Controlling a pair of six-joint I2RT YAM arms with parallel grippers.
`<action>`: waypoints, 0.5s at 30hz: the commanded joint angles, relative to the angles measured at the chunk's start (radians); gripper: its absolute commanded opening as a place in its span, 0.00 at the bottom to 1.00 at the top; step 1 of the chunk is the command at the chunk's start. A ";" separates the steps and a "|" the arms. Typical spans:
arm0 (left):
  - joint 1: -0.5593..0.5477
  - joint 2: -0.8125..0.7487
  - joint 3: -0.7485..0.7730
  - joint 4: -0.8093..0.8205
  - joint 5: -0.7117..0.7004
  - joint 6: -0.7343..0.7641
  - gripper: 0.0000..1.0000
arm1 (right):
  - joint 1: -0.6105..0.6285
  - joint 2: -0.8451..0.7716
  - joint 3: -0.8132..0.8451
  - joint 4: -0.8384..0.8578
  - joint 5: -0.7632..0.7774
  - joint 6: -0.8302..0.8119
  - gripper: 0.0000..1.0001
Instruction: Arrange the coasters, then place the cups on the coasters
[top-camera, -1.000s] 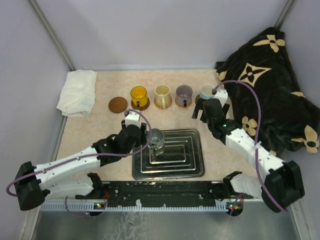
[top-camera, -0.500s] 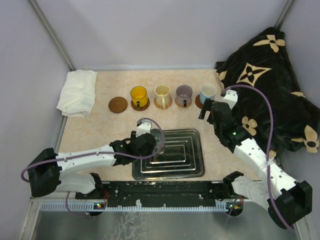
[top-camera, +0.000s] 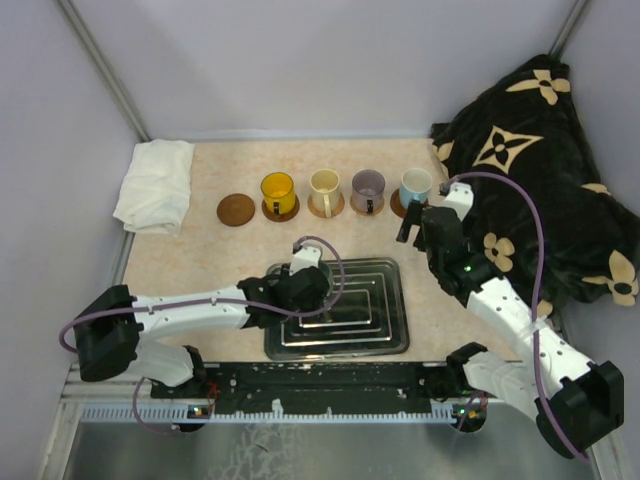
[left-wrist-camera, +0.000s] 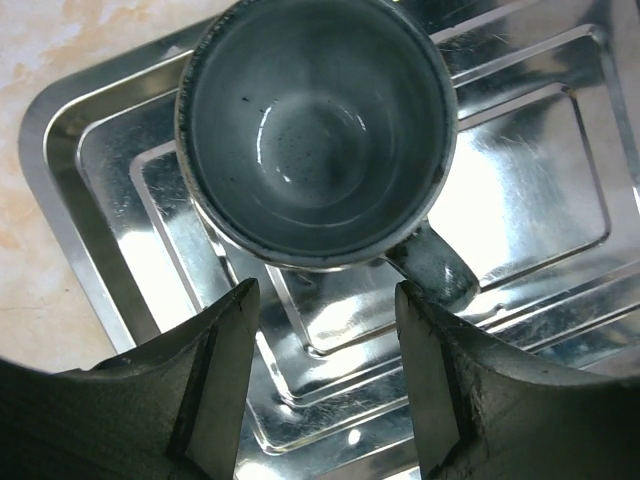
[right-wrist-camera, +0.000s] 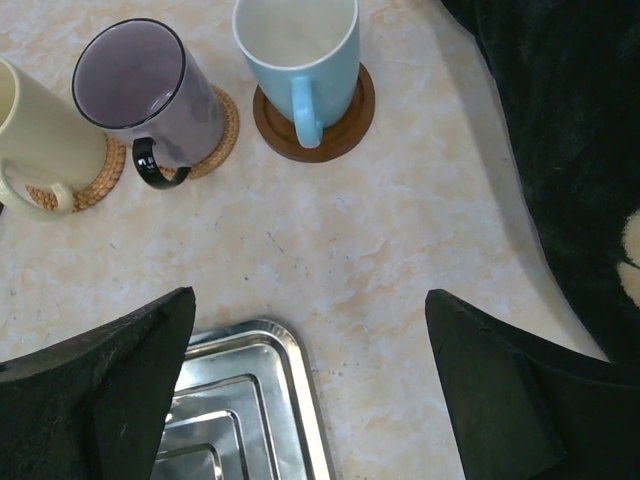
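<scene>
Left arm (top-camera: 190, 305): white moulded link shells with black joint housings between them and a bulky black block at the shoulder end.
Right arm (top-camera: 510, 320): same build, white links and black joints. A small green light shows on its black wrist housing.
A thin purple cable (top-camera: 540, 235) runs outside each arm.
Left end effector (left-wrist-camera: 322, 292): two dark grey fingers (left-wrist-camera: 215, 400), matte and scuffed, with flat, paler inner faces.
Right end effector (right-wrist-camera: 308, 295): black fingers (right-wrist-camera: 120, 390), wedge-shaped, tapering to blunt tips.
</scene>
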 joint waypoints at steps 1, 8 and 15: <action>-0.024 -0.003 0.042 -0.032 0.019 -0.058 0.63 | 0.004 -0.019 -0.004 0.030 -0.032 -0.003 0.96; -0.036 -0.042 0.016 -0.093 -0.022 -0.111 0.63 | 0.039 -0.026 -0.076 -0.012 -0.116 0.024 0.53; -0.036 -0.047 0.021 -0.223 -0.135 -0.224 0.65 | 0.240 -0.002 -0.095 -0.070 -0.122 0.024 0.32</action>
